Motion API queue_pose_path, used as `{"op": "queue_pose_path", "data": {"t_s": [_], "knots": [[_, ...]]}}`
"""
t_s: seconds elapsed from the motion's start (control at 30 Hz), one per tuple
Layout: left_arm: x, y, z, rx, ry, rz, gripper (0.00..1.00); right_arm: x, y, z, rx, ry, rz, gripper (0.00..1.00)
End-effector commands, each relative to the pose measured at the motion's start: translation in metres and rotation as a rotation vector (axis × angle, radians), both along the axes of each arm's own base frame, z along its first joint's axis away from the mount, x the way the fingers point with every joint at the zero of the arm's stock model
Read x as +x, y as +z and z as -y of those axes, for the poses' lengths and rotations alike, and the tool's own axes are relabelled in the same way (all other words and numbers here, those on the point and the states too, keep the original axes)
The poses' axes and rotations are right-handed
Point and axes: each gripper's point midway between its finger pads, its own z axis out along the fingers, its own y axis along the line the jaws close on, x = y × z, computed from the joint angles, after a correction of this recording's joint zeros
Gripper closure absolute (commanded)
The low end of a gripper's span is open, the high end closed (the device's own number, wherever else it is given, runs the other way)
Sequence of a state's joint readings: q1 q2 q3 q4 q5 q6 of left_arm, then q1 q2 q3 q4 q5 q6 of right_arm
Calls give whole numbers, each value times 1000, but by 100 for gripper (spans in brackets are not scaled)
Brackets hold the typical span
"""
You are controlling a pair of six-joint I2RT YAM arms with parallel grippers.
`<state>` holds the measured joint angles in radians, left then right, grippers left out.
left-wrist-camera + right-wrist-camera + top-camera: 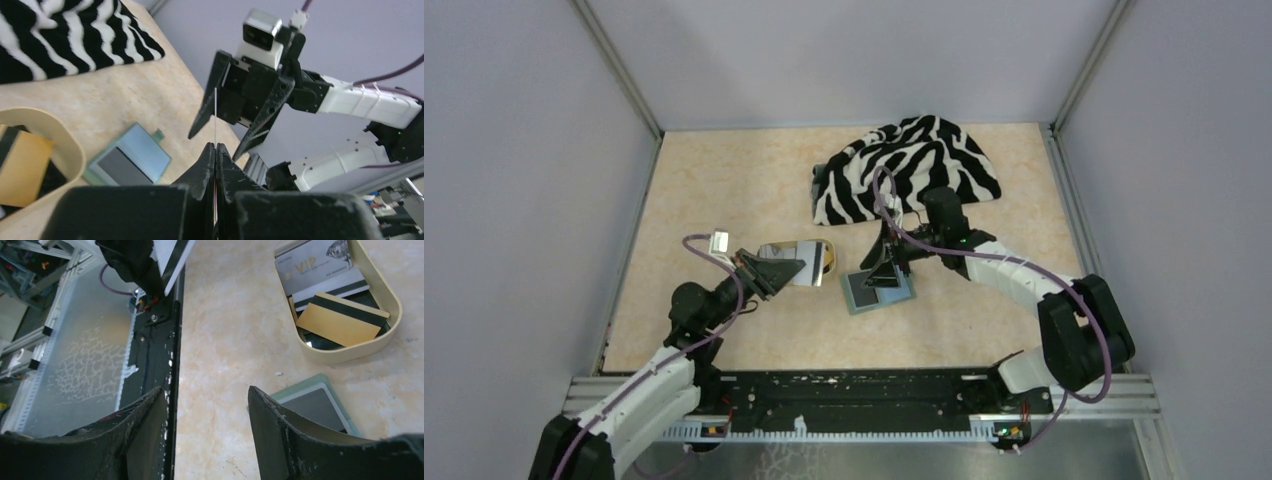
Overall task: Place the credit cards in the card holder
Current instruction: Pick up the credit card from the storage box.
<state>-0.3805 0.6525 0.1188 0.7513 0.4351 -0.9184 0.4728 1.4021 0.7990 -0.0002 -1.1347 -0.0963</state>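
My left gripper [772,273] is shut on a thin credit card [790,267] and holds it above the table beside the tan tray. In the left wrist view the card [215,115] shows edge-on between the closed fingertips [216,146]. The green card holder [879,291] lies open on the table with a dark card in its blue-grey inside. My right gripper [886,268] hovers just over it, open and empty [205,390]. The holder also shows in the right wrist view [312,405] and the left wrist view [132,160]. More credit cards, yellow [335,322] and silver [310,265], lie in the tray.
The tan oval tray [822,250] sits left of the card holder and also shows in the right wrist view [392,325]. A zebra-striped cloth [914,165] lies at the back. Walls enclose the table on three sides. The black rail [854,400] runs along the near edge.
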Motion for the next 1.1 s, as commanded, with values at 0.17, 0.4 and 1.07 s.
{"op": "queue_pose_path", "data": {"t_s": [0.17, 0.4, 1.07], "knots": [[-3, 28, 35, -129, 65, 116, 100, -10, 33, -13, 136, 63, -30, 36], [-4, 40, 58, -171, 25, 140, 100, -16, 30, -27, 136, 56, -61, 37], [-12, 45, 79, -226, -78, 149, 100, -19, 53, -32, 228, 6, -173, 73]]}}
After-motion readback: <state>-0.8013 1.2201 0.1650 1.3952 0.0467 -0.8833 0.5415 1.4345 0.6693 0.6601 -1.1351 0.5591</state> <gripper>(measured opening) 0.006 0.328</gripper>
